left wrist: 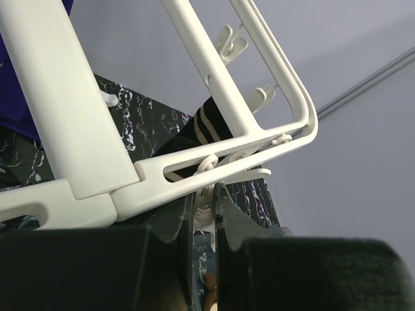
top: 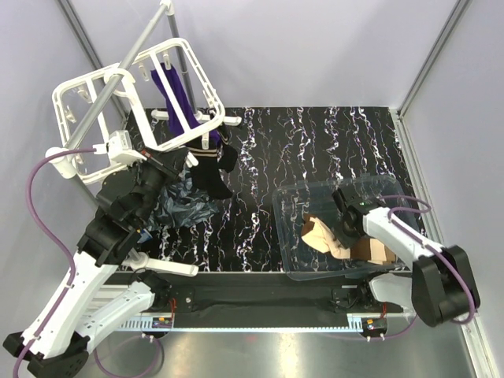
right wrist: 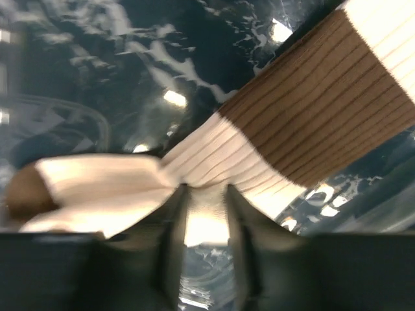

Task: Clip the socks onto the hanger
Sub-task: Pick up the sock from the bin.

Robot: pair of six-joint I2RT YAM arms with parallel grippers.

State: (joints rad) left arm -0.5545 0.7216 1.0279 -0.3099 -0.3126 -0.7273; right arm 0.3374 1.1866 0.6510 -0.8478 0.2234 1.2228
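The white hanger (top: 75, 87) hangs at the back left on a grey pole. A black sock (top: 209, 169) with beige stripes dangles from its near edge and also shows in the left wrist view (left wrist: 207, 126). My left gripper (top: 175, 160) sits right under the hanger's rim (left wrist: 78, 129). Its jaws (left wrist: 209, 194) are nearly closed on a small white clip (left wrist: 209, 206). My right gripper (top: 344, 228) is down in the clear tray. It (right wrist: 204, 194) is closing on a beige sock (right wrist: 214, 155) with a brown cuff, about to pinch a fold of the fabric.
A purple sock (top: 177, 98) hangs from the hanger's far side. The clear plastic tray (top: 299, 201) at the right holds more beige socks (top: 319, 234). A dark crumpled sheet (top: 185, 206) lies under the hanger. The grey pole (top: 118, 79) slants over the frame.
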